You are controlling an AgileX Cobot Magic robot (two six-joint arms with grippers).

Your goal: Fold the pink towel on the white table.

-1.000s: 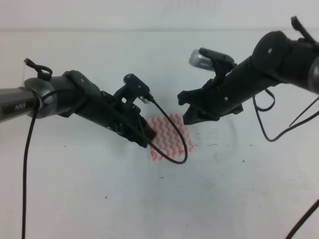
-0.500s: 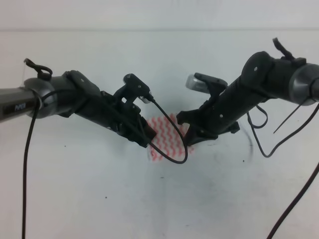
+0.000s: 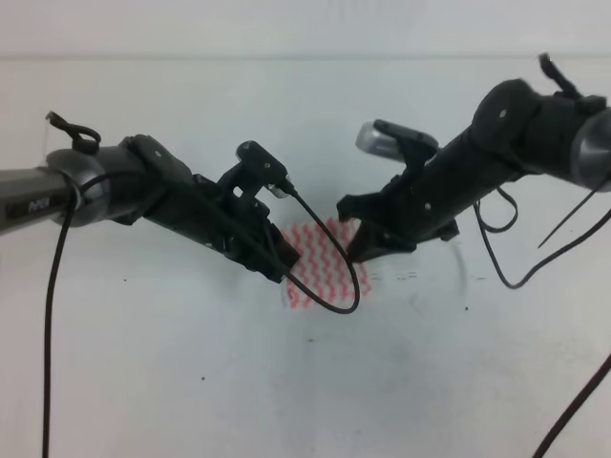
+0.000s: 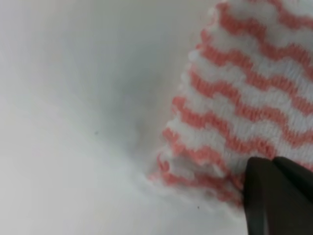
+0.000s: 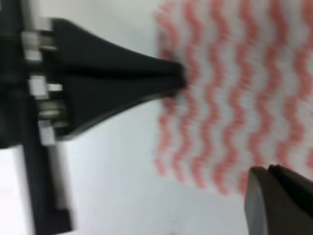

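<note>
The pink towel lies small on the middle of the white table, white with pink-red zigzag stripes. My left gripper is shut on the towel's left edge; the right wrist view shows its black tapered tip pinching the cloth. In the left wrist view the bunched towel corner meets the gripper's closed fingertips. My right gripper is shut just above the towel's right edge, its closed tip over the cloth's border.
A black cable loop from the left wrist hangs over the towel's front edge. More cables dangle under the right arm. The table's back edge runs across the top of the exterior view.
The right gripper dropped onto the towel's right edge, closed, and has now risen slightly up-left. The left arm has not moved.
</note>
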